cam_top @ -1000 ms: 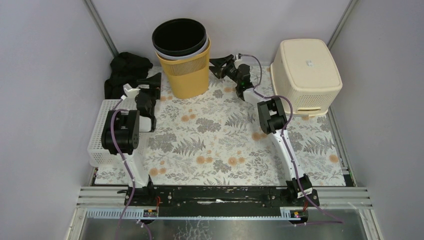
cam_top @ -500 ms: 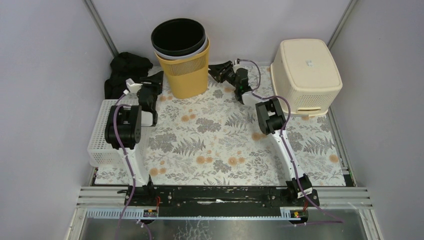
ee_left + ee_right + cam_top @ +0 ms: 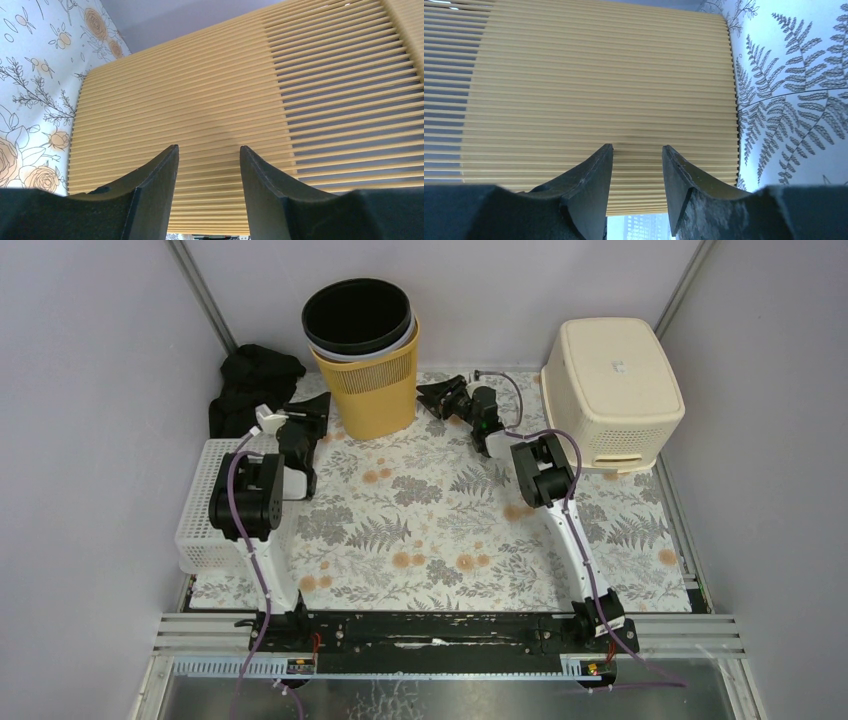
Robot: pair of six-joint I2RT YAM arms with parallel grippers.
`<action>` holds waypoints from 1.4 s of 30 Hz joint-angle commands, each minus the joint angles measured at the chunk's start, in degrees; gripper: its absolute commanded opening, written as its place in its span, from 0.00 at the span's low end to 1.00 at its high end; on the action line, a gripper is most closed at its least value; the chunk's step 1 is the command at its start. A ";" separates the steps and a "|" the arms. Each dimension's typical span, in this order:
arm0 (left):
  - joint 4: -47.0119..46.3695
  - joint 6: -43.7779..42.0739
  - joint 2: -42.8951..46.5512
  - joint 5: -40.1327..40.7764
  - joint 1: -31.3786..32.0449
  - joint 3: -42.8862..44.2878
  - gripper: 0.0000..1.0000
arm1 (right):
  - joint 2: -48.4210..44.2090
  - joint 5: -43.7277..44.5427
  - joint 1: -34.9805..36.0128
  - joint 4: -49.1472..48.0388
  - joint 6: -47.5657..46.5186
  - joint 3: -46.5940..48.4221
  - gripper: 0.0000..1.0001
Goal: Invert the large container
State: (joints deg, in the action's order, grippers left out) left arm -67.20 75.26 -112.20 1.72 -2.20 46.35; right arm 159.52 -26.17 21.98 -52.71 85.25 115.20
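Note:
The large container is a yellow slatted bin with a black-and-white liner, standing upright at the back middle of the floral mat. My left gripper is at its left side, low down. My right gripper is at its right side. In the left wrist view the slatted wall fills the frame, and the left gripper is open with its tips right at the wall and nothing between them. The right wrist view is the same: yellow wall, right gripper open, tips at the slats.
A beige basket lies upside down at the back right. A white slotted crate sits at the left edge, with a black cloth behind it. Grey walls close in the floral mat on three sides.
Both grippers have narrowed to half open. The right one has moved down beside the bin; the left one has edged up to its side.

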 commanded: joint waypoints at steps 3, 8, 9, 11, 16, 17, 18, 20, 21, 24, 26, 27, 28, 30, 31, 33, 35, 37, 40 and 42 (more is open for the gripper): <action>-3.29 -1.61 2.58 -6.19 3.13 -1.74 0.55 | -9.31 -7.84 4.44 -6.32 -3.16 -3.35 0.48; -3.49 -1.39 3.57 -7.47 4.23 -2.75 0.55 | -13.02 -9.37 4.98 -8.10 -3.95 -8.32 0.48; -3.53 -1.43 3.83 -7.60 4.49 -3.14 0.55 | -13.80 -9.68 5.07 -8.56 -4.07 -9.42 0.48; -3.49 -1.44 4.45 -7.94 5.02 -3.96 0.55 | -15.45 -10.38 5.44 -9.46 -4.46 -12.20 0.48; -3.31 -1.15 6.34 -8.67 6.57 -6.14 0.55 | -21.07 -11.41 6.19 -11.83 -6.14 -22.71 0.48; -2.90 -1.31 7.28 -8.71 7.03 -6.56 0.55 | -22.30 -11.51 6.30 -12.44 -6.49 -24.88 0.47; -2.41 -1.61 8.12 -8.74 7.37 -7.09 0.55 | -23.53 -11.53 6.39 -13.27 -6.74 -27.22 0.47; -1.26 -2.14 9.65 -9.01 8.15 -8.00 0.55 | -26.12 -11.37 6.56 -14.52 -7.22 -31.90 0.47; -0.66 -2.33 10.63 -9.20 8.43 -8.64 0.55 | -27.46 -11.29 6.61 -15.13 -7.47 -34.31 0.47; 0.95 -3.20 13.20 -9.61 9.23 -10.46 0.55 | -31.31 -10.88 6.98 -16.69 -8.68 -41.48 0.47; 1.91 -3.93 14.87 -9.91 9.88 -12.01 0.56 | -34.53 -10.18 7.11 -17.29 -9.53 -46.51 0.47; 2.56 -4.21 15.61 -9.99 10.21 -12.83 0.56 | -35.86 -9.84 7.19 -17.97 -9.68 -48.80 0.47; 2.74 -4.43 16.97 -10.06 10.50 -13.77 0.56 | -37.26 -9.70 7.21 -18.52 -10.01 -51.87 0.47; 3.68 -5.02 19.07 -9.85 11.49 -15.96 0.57 | -40.42 -9.54 7.22 -17.97 -11.61 -56.45 0.47; 4.21 -5.47 20.24 -9.71 11.97 -17.01 0.57 | -42.43 -9.24 7.21 -16.90 -12.83 -58.93 0.47; 4.65 -5.90 22.11 -9.54 13.14 -19.61 0.58 | -46.24 -8.72 7.25 -14.13 -16.46 -63.48 0.47; 4.67 -5.92 23.51 -9.81 14.24 -21.87 0.58 | -50.02 -8.47 7.21 -11.27 -19.72 -67.67 0.47; 4.70 -6.15 24.40 -10.28 15.15 -23.60 0.59 | -54.26 -8.46 7.24 -8.37 -22.59 -71.28 0.47; 4.54 -6.08 25.30 -11.96 16.60 -25.80 0.59 | -60.33 -8.08 7.26 -4.33 -26.34 -76.87 0.47; 4.96 -6.27 26.34 -12.72 17.60 -27.11 0.59 | -64.68 -7.20 7.23 -0.96 -28.80 -80.11 0.47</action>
State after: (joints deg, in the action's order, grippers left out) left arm -63.24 72.12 -87.20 2.76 9.43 22.00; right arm 103.42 -27.00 24.53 -56.29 64.07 38.65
